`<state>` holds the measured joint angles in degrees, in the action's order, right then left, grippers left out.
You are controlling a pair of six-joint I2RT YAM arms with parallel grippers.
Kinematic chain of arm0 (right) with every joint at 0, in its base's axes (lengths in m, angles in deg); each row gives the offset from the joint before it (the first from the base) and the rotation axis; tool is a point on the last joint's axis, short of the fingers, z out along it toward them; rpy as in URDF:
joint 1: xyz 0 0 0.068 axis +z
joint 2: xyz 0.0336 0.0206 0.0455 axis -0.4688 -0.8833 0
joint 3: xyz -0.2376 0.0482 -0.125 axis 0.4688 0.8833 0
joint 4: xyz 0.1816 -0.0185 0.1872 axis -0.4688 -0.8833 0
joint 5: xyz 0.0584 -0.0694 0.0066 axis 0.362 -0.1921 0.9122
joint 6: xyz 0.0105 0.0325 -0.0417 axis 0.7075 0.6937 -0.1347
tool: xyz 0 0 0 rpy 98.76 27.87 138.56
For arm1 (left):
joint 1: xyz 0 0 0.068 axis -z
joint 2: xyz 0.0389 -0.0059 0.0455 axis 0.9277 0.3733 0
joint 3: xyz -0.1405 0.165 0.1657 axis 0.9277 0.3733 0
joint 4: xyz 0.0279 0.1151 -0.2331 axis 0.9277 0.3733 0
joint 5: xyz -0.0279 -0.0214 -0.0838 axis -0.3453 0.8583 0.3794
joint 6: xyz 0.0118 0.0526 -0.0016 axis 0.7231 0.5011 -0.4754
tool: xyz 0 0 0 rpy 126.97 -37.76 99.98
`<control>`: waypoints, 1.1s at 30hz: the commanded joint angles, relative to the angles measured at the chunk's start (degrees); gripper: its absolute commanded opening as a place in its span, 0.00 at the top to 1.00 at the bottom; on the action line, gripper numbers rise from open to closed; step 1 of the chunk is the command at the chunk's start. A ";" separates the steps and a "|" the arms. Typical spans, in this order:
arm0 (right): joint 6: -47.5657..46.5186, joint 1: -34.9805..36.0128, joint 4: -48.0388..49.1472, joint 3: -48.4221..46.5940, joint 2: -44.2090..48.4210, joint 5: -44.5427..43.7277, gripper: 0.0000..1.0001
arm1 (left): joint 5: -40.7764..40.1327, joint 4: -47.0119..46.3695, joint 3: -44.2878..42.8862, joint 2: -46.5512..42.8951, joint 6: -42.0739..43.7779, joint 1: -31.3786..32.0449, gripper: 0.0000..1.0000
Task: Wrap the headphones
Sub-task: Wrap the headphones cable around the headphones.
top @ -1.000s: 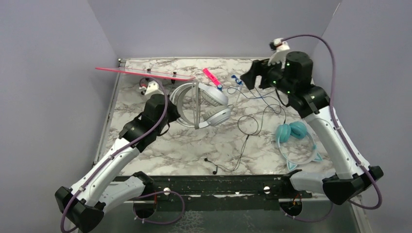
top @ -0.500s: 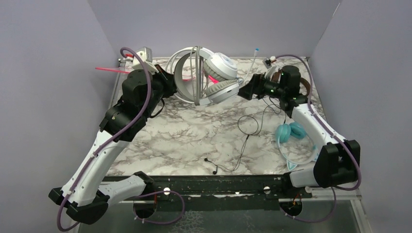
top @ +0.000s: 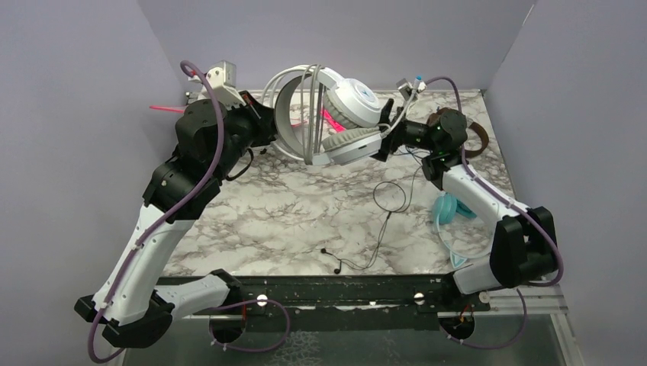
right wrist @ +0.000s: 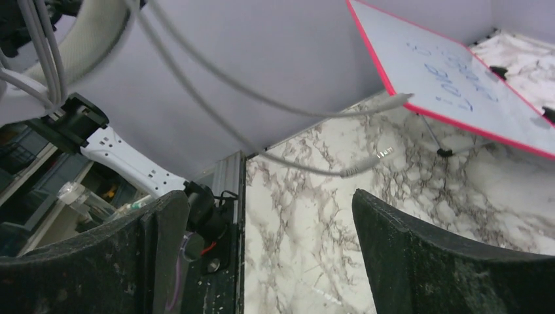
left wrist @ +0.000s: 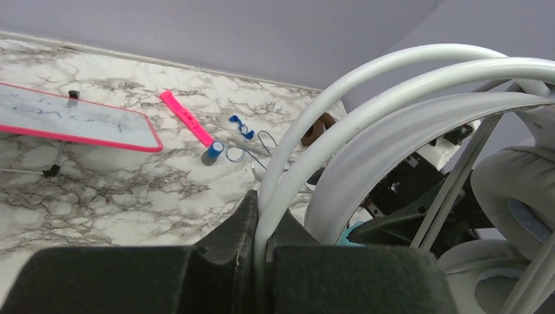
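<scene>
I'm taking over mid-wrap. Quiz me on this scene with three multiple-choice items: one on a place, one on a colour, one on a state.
1. Where are the teal headphones?
A. On the table beside the right arm
B. On the floor outside the cell
C. Hanging on the back wall

2. What colour is the frame of the whiteboard?
A. Green
B. Pink
C. Black

3. How is the right hand?
A. Shut on the teal headphones
B. Shut on a marker
C. Open

Answers:
1 A: the top view shows them lying on the marble surface next to that arm.
2 B: the left wrist view shows a pink edge around the white board.
3 C: the right wrist view shows its fingers wide apart.
</scene>
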<state>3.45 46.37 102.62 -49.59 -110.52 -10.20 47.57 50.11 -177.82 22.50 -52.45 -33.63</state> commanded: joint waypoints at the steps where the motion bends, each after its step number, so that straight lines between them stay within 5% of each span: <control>1: 3.15 -0.05 6.98 -6.10 -1.66 1.75 0.01 | 4.25 -4.17 -3.93 0.45 -1.74 -0.27 1.00; 5: 5.48 -0.10 8.86 -9.44 -4.35 3.08 0.05 | 6.11 -4.31 -5.29 1.60 -2.15 -0.27 1.00; 14: 22.48 4.57 36.25 -11.51 -11.90 8.50 0.05 | 8.17 -4.97 -7.14 2.44 -2.93 -0.27 1.00; 21: 21.01 6.63 37.02 -12.23 -12.16 7.78 0.06 | 9.30 -5.23 -7.52 2.24 -4.00 -0.27 1.00; 33: 29.82 7.56 47.30 -15.54 -16.51 8.25 0.29 | 11.50 -7.35 -7.65 2.04 -5.77 -0.22 1.00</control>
<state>28.98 52.91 141.81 -63.40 -125.14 -3.40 56.69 49.80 -182.58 25.89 -54.57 -33.63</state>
